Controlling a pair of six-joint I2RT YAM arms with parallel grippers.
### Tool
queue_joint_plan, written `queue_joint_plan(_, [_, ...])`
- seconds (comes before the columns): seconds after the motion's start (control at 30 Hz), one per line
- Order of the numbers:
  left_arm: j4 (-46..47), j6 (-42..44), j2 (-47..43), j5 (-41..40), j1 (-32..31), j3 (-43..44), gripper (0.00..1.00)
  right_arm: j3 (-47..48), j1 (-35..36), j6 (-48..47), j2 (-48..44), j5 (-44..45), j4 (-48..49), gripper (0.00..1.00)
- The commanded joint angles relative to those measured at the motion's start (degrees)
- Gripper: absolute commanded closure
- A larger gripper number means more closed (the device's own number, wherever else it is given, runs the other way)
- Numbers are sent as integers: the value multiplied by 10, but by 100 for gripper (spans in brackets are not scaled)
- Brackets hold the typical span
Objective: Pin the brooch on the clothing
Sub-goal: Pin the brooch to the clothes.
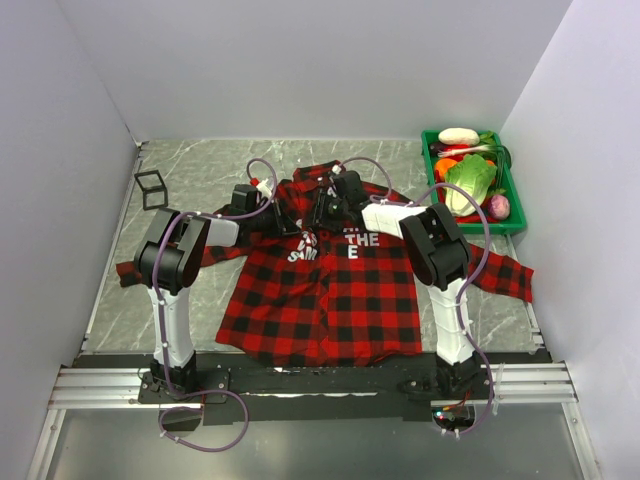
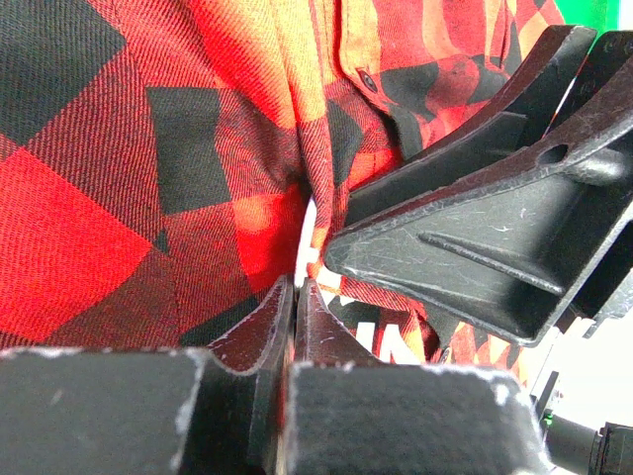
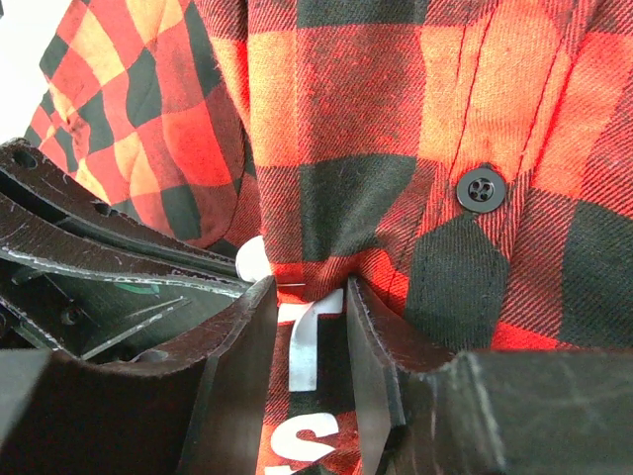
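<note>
Top external view has the shirt (image 1: 320, 300) spread flat on the worktop (image 1: 200, 180), with both arms reaching into the chest right by the white letters. Your left end effector (image 2: 294, 297) is clenched tight on the thin white brooch, seen edge-on. The right end effector (image 3: 309, 327) sits just beside it, fingers (image 3: 242, 346) half apart with the lettered cloth lying beyond the gap, so I wouldn't call that a grasp on the shirt.

In the right wrist view the brooch is the pale round spot (image 3: 252, 259) at the tip of one finger.

My read is you're at the actual pinning bit. Hold the left pinch dead steady so the brooch stays put, and let the right side do all the moving, small and slow, pressing into the cloth rather than dragging sideways. The two tools are nearly touching, so watch you don't knock one with the other. Stay off the button (image 3: 482, 188) and the doubled-up strip around it, since that cloth looks thicker. Don't release anything until you can actually see the brooch seated on the fabric.
</note>
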Motion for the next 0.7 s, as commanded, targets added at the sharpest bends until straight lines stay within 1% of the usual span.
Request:
queue_joint_plan(0.0, [-16, 3, 1, 10, -7, 1, 99, 25, 12, -10, 18, 15, -20, 59])
queue_joint_plan(0.67, [3, -1, -7, 14, -9, -14, 99, 69, 25, -22, 32, 60, -87, 59])
